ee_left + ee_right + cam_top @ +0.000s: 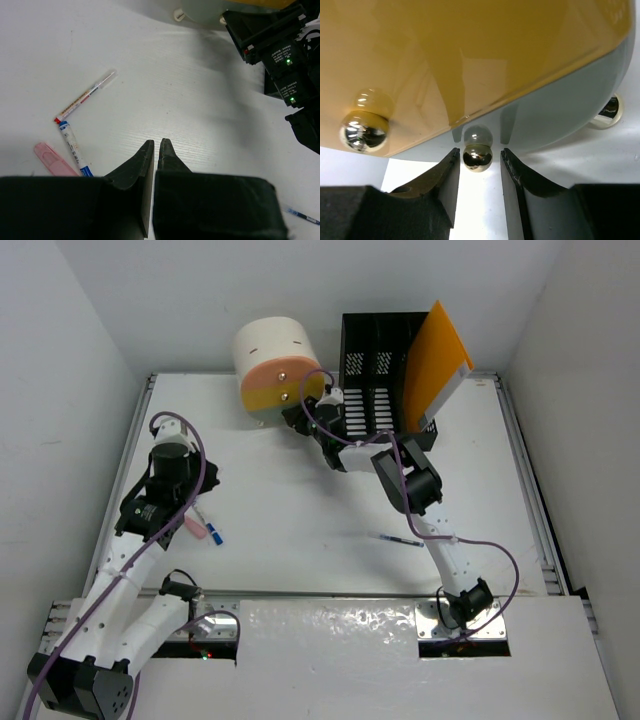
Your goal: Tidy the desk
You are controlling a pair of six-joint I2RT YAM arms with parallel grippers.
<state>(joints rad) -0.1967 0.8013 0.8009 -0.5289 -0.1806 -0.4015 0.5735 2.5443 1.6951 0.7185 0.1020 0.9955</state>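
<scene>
At the far edge of the tabletop [300, 530], the right fingers [445, 177] stand spread around a brass knob [477, 156] (probably a drawer pull): close squarely behind its ball, then pull straight; left fingers [142, 162] hover pressed together.

No legible text, white print on black arm module [281, 53] too blurred, pen [86, 96] markings too small

Three pens [85, 97] [74, 147] [300, 215], one pink case [50, 159], one round box [275, 365], one black rack [375, 360], one orange folder [435, 360].
</scene>
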